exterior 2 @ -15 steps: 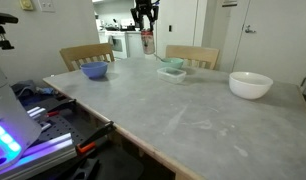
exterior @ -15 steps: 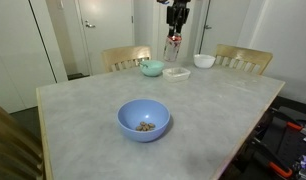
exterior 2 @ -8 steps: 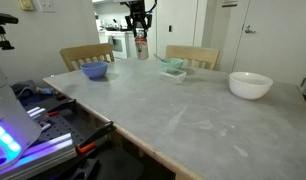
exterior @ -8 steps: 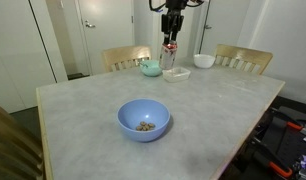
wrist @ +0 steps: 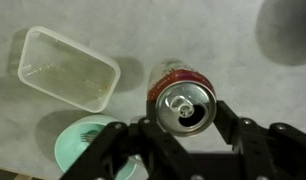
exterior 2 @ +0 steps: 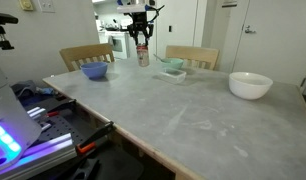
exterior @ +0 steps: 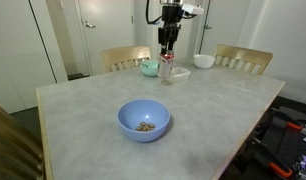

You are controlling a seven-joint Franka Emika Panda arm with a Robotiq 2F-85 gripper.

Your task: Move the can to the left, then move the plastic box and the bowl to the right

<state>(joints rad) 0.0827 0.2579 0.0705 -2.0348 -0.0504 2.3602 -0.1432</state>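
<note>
can (exterior: 166, 68) now lower, shifted sideways | jaws clamp it | plastic box (wrist: 68, 67) empty | bowl (exterior: 143, 120) holds brown nut-like pieces (exterior: 145, 126)

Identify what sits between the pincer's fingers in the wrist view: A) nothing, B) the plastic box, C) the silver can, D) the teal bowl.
C: the can shows its round top between the fingers of the pincer, while the plastic box lies off to one side.

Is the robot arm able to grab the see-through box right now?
Probably not yet: the end effector sits around the can. The plastic box lies just beside it with nothing on top, so the way looks free once it leaves the can.
</note>
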